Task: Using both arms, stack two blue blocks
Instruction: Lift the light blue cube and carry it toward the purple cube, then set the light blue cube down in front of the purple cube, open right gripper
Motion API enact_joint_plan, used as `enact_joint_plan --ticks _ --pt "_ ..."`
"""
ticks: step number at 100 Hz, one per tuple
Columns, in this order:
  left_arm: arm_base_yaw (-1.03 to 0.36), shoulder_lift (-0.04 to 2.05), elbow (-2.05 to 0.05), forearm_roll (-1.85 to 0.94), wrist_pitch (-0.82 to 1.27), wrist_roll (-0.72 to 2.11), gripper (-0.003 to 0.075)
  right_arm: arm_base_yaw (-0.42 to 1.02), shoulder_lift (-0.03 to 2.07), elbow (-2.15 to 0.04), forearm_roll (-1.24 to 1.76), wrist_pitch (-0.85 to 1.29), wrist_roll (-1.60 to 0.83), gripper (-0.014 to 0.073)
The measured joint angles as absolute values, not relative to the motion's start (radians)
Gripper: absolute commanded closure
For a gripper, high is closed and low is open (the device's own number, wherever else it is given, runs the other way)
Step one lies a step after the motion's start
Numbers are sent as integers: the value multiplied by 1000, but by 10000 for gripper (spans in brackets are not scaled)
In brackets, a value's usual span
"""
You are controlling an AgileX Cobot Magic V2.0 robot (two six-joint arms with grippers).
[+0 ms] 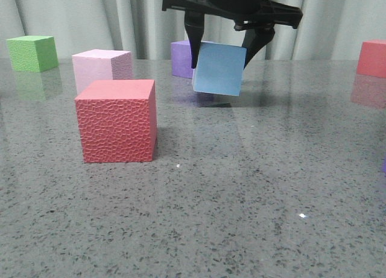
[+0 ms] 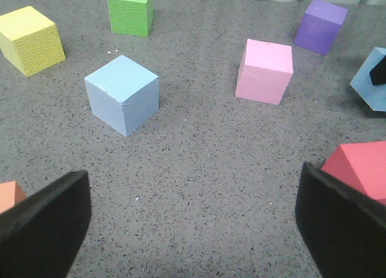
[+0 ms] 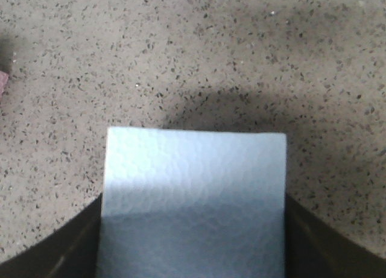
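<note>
Black right gripper (image 1: 223, 52): wide crossbar, two curved, pointed fingers (image 1: 194, 46)

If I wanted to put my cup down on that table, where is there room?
The wide bare stretch of table in front of the red cube is free. Farther back it is crowded: pink cube, purple cube and the held blue block.
</note>
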State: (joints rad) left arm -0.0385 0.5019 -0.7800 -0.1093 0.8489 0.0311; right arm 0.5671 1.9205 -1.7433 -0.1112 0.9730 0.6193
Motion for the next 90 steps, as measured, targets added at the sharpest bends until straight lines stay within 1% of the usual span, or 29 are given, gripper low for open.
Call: enact_joint_plan --ticks 47,54,72,81,90 --pt "-38 502 -780 -109 849 31 65 567 1942 -1743 -111 959 637 194" --pt "-38 502 -780 -109 849 31 65 567 1942 -1743 -111 955 637 160" --pt "-38 502 -780 -109 849 31 65 567 1942 -1743 -111 955 637 2" --pt "-38 502 -780 -109 849 31 65 567 1942 -1744 -111 955 639 -42" --pt "-38 502 -780 -109 849 31 65 567 1942 -1744 -111 955 639 -50"
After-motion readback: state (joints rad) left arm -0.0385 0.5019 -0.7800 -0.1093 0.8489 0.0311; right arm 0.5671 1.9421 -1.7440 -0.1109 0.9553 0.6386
